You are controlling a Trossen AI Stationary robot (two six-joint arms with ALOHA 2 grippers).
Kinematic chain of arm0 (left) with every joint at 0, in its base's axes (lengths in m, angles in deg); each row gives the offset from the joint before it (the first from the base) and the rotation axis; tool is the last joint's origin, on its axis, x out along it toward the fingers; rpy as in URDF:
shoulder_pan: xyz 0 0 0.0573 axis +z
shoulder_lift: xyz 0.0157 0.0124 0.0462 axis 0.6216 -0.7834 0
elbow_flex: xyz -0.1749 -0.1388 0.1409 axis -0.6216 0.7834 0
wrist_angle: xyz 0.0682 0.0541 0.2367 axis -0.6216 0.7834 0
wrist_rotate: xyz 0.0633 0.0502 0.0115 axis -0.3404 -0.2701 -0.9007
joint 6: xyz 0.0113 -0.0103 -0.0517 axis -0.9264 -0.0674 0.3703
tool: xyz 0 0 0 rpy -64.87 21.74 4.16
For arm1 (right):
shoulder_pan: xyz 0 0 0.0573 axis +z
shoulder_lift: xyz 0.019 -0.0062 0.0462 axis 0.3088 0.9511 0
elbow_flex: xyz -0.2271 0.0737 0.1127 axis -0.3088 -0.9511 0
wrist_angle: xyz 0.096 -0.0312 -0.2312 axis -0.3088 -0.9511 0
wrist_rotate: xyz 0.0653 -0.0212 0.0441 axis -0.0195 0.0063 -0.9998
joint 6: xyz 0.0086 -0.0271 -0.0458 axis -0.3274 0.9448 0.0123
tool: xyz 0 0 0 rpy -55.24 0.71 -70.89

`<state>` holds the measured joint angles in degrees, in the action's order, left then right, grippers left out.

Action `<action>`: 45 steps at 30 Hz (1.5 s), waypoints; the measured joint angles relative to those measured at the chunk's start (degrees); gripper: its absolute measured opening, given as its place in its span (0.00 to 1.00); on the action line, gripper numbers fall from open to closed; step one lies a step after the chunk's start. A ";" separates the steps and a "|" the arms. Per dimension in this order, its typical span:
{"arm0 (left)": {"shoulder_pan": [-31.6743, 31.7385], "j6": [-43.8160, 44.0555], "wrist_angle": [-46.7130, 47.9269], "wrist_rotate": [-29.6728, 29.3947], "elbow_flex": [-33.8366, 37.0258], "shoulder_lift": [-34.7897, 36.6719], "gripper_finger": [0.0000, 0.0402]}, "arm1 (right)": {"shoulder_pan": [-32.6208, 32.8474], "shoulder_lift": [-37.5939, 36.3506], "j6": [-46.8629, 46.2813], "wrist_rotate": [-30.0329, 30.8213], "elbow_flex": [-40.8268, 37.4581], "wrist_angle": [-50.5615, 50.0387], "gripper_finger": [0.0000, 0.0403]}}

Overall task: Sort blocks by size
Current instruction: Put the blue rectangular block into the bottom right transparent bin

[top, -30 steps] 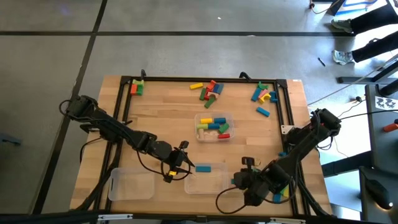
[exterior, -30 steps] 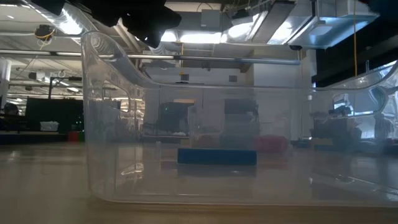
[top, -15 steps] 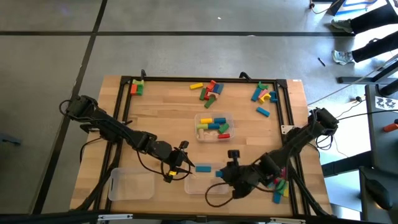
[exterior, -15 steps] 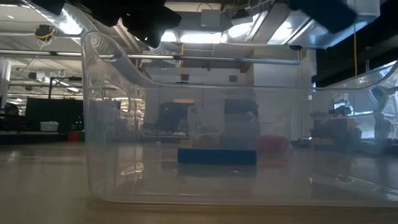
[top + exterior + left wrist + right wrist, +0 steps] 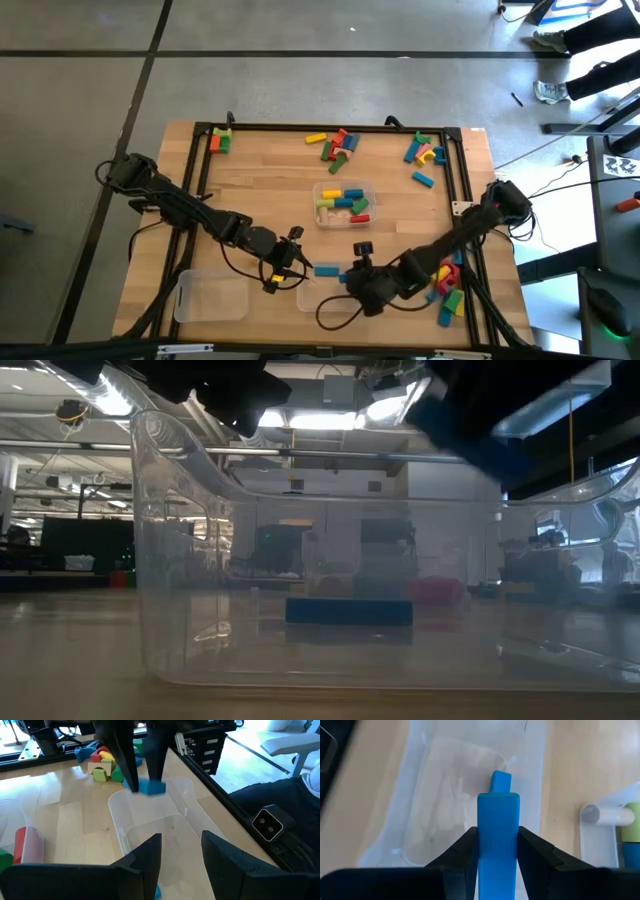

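Note:
My right gripper (image 5: 348, 277) is shut on a long blue block (image 5: 498, 835) above the clear tray (image 5: 332, 297) at the table's near edge. It also shows in the left wrist view (image 5: 144, 780), fingers pointing down with the blue block (image 5: 150, 787) at their tips. A second blue block (image 5: 327, 270) lies flat by the tray's far rim and shows through the tray wall in the low view (image 5: 348, 610). My left gripper (image 5: 293, 263) is open and empty just left of that block, its fingers (image 5: 145, 857) over the tray. My right gripper pinches the blue block by its two long sides (image 5: 482, 845) between its two fingers. The fingers come from above, slanting toward the table's left. The block's free end (image 5: 498, 797) sticks out past the fingertips. It is lifted clear above the tray.
A middle tray (image 5: 344, 203) holds several blocks. Another clear tray (image 5: 212, 297) stands near left. Block piles lie at the far edge (image 5: 335, 145), far right (image 5: 425, 152), far left (image 5: 220, 140) and near right (image 5: 447, 288). A black frame (image 5: 200, 180) rims the table.
My right gripper has gone from the near-right block pile toward the table's left, carrying the blue block clear of the table, and now stands over the near tray. My left gripper has kept still.

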<state>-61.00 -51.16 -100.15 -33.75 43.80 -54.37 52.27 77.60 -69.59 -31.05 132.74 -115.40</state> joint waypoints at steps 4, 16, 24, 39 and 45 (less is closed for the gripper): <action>0.00 -0.02 -0.10 0.00 0.00 0.00 0.34 | -0.86 2.14 0.80 -0.55 -0.02 0.02 0.29; 0.00 0.00 -0.05 0.00 0.00 0.00 0.34 | -2.86 3.89 0.63 -6.46 -0.04 -0.24 0.29; 0.00 0.20 -0.03 0.00 0.00 0.00 0.34 | -2.88 4.22 -0.49 -4.32 -0.04 -1.54 0.36; 0.00 0.24 -0.03 0.00 0.00 0.00 0.34 | -2.80 0.91 -1.74 -4.75 -0.04 -1.17 0.55; 0.00 0.24 -0.03 0.00 0.00 0.00 0.34 | -2.80 -5.20 -2.98 -4.38 -0.02 -2.37 0.55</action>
<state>-61.00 -50.92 -100.18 -33.75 43.80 -54.37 49.47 72.40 -72.57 -35.43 132.72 -117.77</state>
